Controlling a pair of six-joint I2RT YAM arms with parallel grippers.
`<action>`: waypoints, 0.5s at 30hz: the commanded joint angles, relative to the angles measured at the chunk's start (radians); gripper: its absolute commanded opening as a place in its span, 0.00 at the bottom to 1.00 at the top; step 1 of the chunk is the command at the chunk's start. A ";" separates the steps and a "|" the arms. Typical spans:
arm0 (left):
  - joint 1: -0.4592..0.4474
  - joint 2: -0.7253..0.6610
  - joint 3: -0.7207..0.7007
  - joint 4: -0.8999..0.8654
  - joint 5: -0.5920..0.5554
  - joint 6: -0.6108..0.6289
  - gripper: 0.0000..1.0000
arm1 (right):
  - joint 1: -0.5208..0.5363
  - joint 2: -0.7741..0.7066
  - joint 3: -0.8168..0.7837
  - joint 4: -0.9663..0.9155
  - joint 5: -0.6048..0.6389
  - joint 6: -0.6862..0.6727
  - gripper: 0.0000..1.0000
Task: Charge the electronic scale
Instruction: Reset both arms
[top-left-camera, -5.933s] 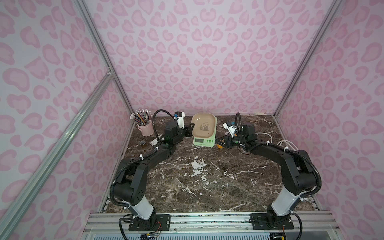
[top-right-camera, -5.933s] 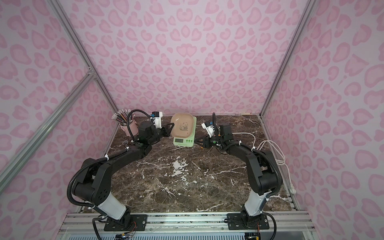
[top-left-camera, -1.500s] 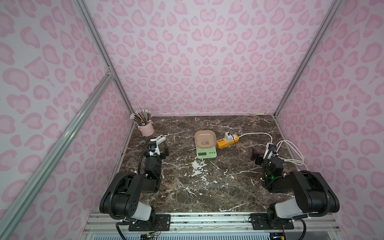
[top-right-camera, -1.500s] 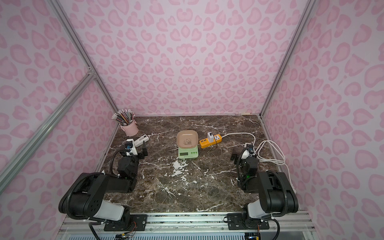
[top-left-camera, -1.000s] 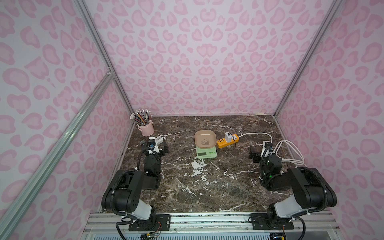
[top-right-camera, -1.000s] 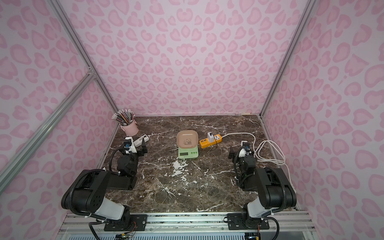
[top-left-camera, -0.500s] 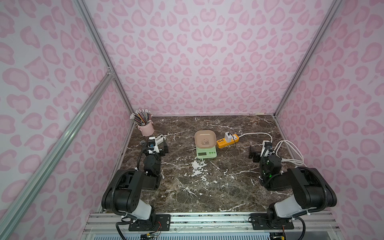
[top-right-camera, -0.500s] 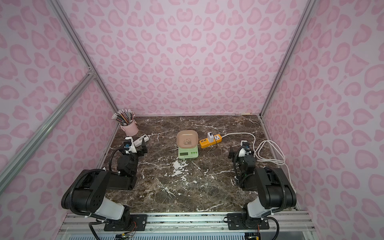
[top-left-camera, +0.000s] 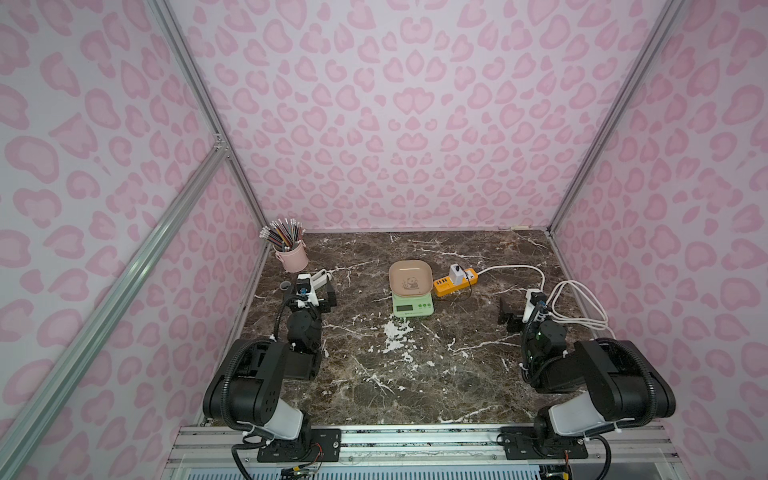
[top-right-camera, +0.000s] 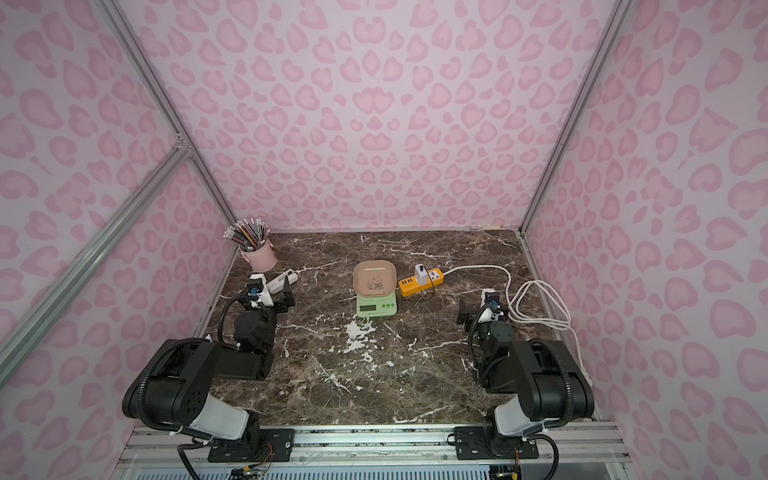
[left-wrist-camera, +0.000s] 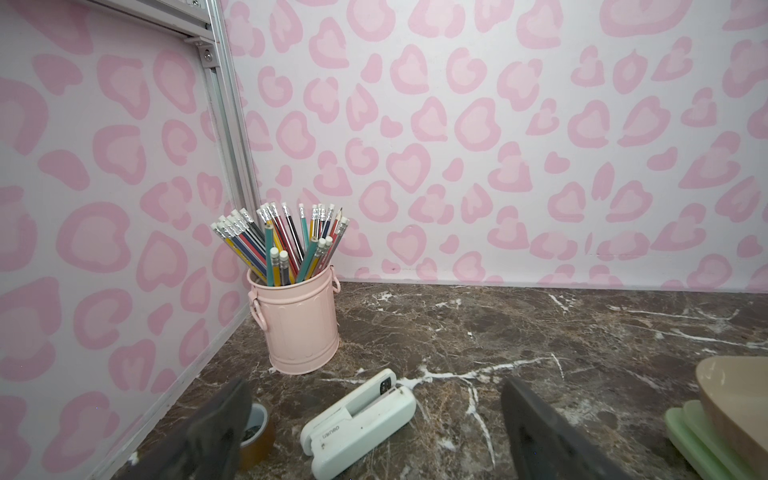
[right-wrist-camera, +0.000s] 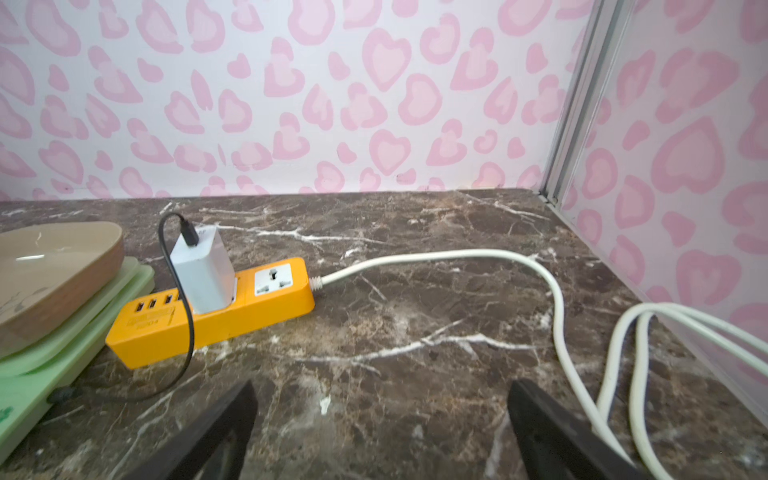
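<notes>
The electronic scale (top-left-camera: 412, 306) (top-right-camera: 376, 306), pale green with a beige panda tray, stands mid-table toward the back. A thin black cable (right-wrist-camera: 189, 332) runs from the white charger cube (right-wrist-camera: 201, 270) to a dark plug at the scale's side (right-wrist-camera: 41, 353). The cube sits in the orange power strip (top-left-camera: 455, 284) (top-right-camera: 419, 284) just right of the scale. My left gripper (top-left-camera: 311, 299) (left-wrist-camera: 374, 390) is open and empty, well left of the scale (left-wrist-camera: 706, 432). My right gripper (top-left-camera: 521, 311) (right-wrist-camera: 382, 390) is open and empty over bare marble, right of the strip.
A white stapler (left-wrist-camera: 357, 424) and a tape roll (left-wrist-camera: 257, 432) lie just ahead of the left gripper. A pink pencil cup (top-left-camera: 291, 253) stands in the back left corner. The strip's white cord (top-left-camera: 577, 307) loops along the right wall, close to the right gripper.
Both arms have drawn back from the scale and the power strip to the table's sides, folded low. Over the last second only the right arm has visibly moved, slightly.
</notes>
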 joint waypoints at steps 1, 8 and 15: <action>0.001 -0.003 0.003 0.025 0.000 0.001 0.96 | -0.001 0.005 0.035 -0.034 -0.007 -0.008 0.99; 0.001 -0.003 0.003 0.024 0.000 -0.001 0.96 | 0.000 0.014 0.082 -0.111 0.001 -0.005 0.99; 0.001 -0.002 0.003 0.025 0.000 0.001 0.95 | -0.001 0.016 0.084 -0.111 0.001 -0.005 0.99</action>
